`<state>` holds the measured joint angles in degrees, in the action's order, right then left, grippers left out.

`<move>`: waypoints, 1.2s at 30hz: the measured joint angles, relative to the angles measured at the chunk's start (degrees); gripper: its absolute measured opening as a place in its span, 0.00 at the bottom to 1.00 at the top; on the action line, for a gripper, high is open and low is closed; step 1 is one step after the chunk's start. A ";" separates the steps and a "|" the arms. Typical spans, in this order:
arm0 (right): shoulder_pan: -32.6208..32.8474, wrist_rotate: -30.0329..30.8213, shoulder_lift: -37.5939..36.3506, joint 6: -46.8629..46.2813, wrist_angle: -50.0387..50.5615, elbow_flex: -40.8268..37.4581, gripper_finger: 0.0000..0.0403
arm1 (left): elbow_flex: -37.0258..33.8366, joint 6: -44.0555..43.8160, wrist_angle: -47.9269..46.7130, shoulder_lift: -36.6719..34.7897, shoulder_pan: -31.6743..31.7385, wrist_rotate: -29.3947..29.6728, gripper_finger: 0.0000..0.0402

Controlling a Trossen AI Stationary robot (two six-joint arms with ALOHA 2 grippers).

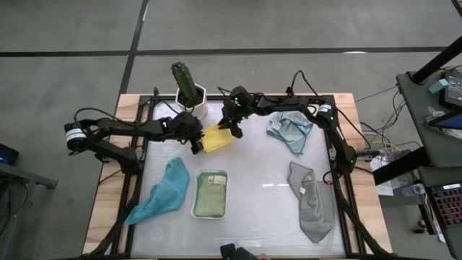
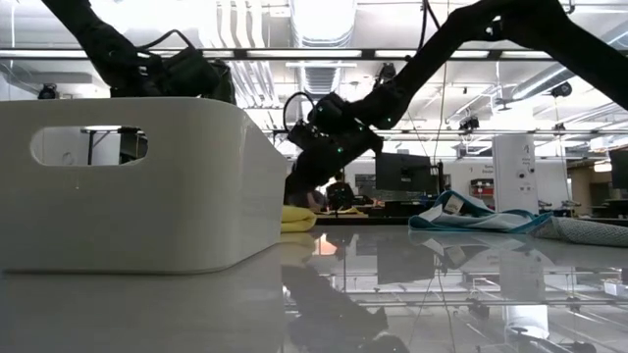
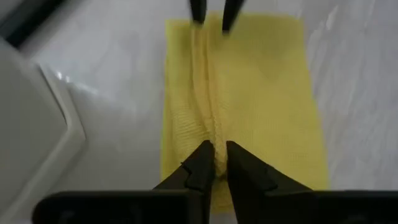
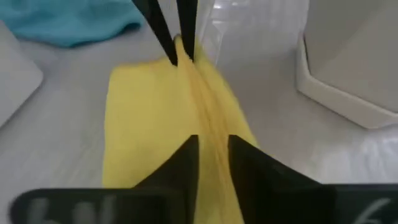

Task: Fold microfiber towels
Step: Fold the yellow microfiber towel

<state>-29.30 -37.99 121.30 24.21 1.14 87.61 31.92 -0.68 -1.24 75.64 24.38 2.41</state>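
High view: both dark arms meet at the far middle of the white table (image 1: 253, 173), over a small yellow microfiber towel (image 1: 215, 139) lying just in front of a white pot holding a green cactus (image 1: 189, 88). The left gripper (image 3: 216, 155) pinches a raised ridge of the yellow cloth at one edge; the right gripper (image 4: 211, 146) pinches the same ridge at the opposite edge, fingers narrowly apart on the fabric. A pale green towel lies folded in the white rectangular tray (image 1: 209, 193). The teal towel (image 1: 162, 191), light blue towel (image 1: 290, 130) and grey towel (image 1: 312, 202) lie crumpled, well apart.
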 joint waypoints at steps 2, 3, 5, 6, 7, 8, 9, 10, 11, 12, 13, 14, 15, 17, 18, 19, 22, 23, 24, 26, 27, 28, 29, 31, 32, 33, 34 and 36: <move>-0.09 0.03 0.00 1.35 2.60 0.81 0.10 | -0.02 -0.41 -2.09 -0.38 0.00 0.00 0.11; -0.11 0.03 0.06 2.40 3.97 1.04 0.06 | -0.02 -0.46 -2.62 -0.50 0.00 -0.01 0.13; -0.09 0.05 0.10 3.66 5.61 1.73 0.04 | -0.02 -0.13 -4.31 -1.12 0.00 0.00 0.18; -0.09 0.03 0.10 3.64 6.08 2.13 0.03 | -0.02 0.17 -5.04 -1.53 0.00 0.11 0.21; -0.09 0.03 0.10 3.10 6.12 2.48 0.03 | 0.00 0.91 -5.58 -1.95 0.00 0.29 0.23; -0.09 0.01 0.10 2.36 6.26 2.87 0.03 | 0.04 1.27 -6.26 -2.59 0.00 0.41 0.24; -0.09 0.01 0.10 1.59 6.40 3.21 0.02 | 0.04 1.40 -7.12 -3.33 0.00 0.61 0.26; -0.09 0.03 0.10 0.60 6.62 3.53 0.02 | 0.04 1.67 -7.94 -4.08 0.00 0.83 0.27; -0.09 0.05 0.10 -0.50 7.12 4.06 0.02 | 0.09 2.64 -8.77 -4.98 0.00 0.95 0.29; -0.09 0.06 0.11 -0.93 7.66 4.72 0.03 | 0.11 3.71 -10.24 -6.07 0.00 1.15 0.29; 0.01 0.06 0.11 -1.12 8.22 5.40 0.03 | 0.09 4.63 -11.90 -7.04 0.00 1.73 0.30; 0.17 0.07 0.10 -1.18 8.77 6.12 0.04 | 0.04 5.72 -12.76 -7.67 0.00 2.78 0.30; 0.41 0.09 0.10 -1.42 9.24 6.83 0.06 | -0.01 6.62 -13.15 -8.02 0.00 3.96 0.30; 1.09 0.50 0.10 -2.71 9.62 7.85 0.10 | -0.47 8.02 -14.03 -8.25 0.07 7.32 0.28; 1.42 0.61 0.10 -3.45 9.68 8.31 0.12 | -0.58 8.67 -13.98 -8.02 0.07 8.82 0.27; 1.78 0.96 0.10 -3.94 9.69 8.71 0.14 | -0.65 9.03 -13.07 -7.48 0.07 9.92 0.25; 2.74 3.29 0.10 -5.52 9.46 10.00 0.22 | -1.67 9.94 -9.10 -5.20 0.31 10.27 0.20; 2.99 3.65 0.10 -5.97 9.36 10.40 0.24 | -2.15 10.07 -7.18 -4.22 0.31 10.25 0.18; 3.31 3.69 0.26 -6.41 9.32 10.76 0.26 | -2.65 10.09 -5.42 -3.28 0.33 10.25 0.16; 3.93 3.92 1.15 -7.20 8.98 11.90 0.29 | -3.49 10.10 -2.76 -1.50 0.33 10.25 0.12; 4.35 4.08 1.88 -7.83 9.05 12.51 0.31 | -3.69 10.10 -1.85 -0.67 0.36 10.25 0.10; 4.77 4.07 2.61 -8.04 9.03 13.19 0.32 | -3.82 10.10 -0.91 0.13 0.37 10.25 0.09; 5.07 4.16 3.18 -7.99 9.08 13.57 0.33 | -3.88 10.10 -0.16 0.81 0.37 10.25 0.07; 5.64 5.63 4.36 -7.90 9.71 14.45 0.35 | -3.93 10.08 0.57 2.06 0.37 10.22 0.05; 5.81 6.44 4.70 -7.88 9.72 14.79 0.35 | -3.93 10.06 0.89 2.51 0.37 10.14 0.04; 5.86 6.72 5.02 -7.81 9.85 15.18 0.36 | -3.93 10.06 0.98 2.99 0.37 10.10 0.03; 5.82 6.77 5.25 -7.81 9.71 15.66 0.36 | -3.91 10.06 1.40 3.47 0.37 10.06 0.02; 5.78 7.00 5.63 -7.69 9.69 16.30 0.36 | -3.96 10.04 2.30 4.23 0.37 9.99 0.01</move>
<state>-23.52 -30.99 126.94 16.52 10.83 103.91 27.96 9.37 1.06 79.87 24.75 12.40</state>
